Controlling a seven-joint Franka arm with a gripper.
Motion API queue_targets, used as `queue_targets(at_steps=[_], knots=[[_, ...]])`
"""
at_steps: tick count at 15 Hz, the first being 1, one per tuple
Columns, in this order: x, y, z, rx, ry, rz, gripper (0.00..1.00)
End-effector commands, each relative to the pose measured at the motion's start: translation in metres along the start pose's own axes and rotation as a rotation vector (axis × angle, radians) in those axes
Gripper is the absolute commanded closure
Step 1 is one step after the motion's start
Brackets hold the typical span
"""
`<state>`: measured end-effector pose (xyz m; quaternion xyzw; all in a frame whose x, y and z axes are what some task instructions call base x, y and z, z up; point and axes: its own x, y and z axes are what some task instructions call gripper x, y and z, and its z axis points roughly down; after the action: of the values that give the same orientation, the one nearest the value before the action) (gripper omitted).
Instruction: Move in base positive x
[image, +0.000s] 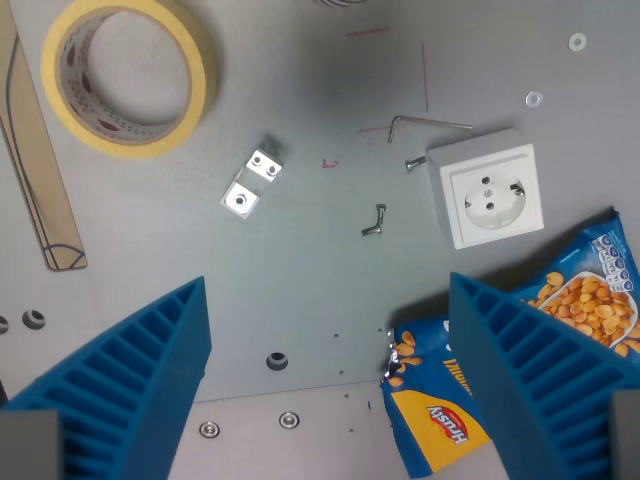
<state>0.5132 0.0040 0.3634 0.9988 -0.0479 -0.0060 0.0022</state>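
Observation:
My gripper (330, 385) looks down on a grey metal table (330, 260). Its two blue ribbed fingers (130, 390) stand far apart at the bottom corners of the wrist view, with nothing between them. The finger at the wrist view's right (535, 380) overlaps a blue snack bag (440, 400) of peanuts. No single object is named by the task.
A roll of yellow masking tape (130, 70) lies at the top left, a wooden strip (35, 170) along the left edge. A small metal bracket (252, 183), a white wall socket (490, 195), an Allen key (425, 124), a small screw (374, 221) and washers (577, 42) lie scattered.

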Motion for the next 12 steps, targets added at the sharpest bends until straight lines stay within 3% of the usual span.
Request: queue_targets(at_steps=[1, 12], knots=[[0.005, -0.001, -0.003, 0.001, 0.005, 0.001, 0.00], [0.060, -0.011, -0.002, 0.001, 0.005, 0.001, 0.00]])
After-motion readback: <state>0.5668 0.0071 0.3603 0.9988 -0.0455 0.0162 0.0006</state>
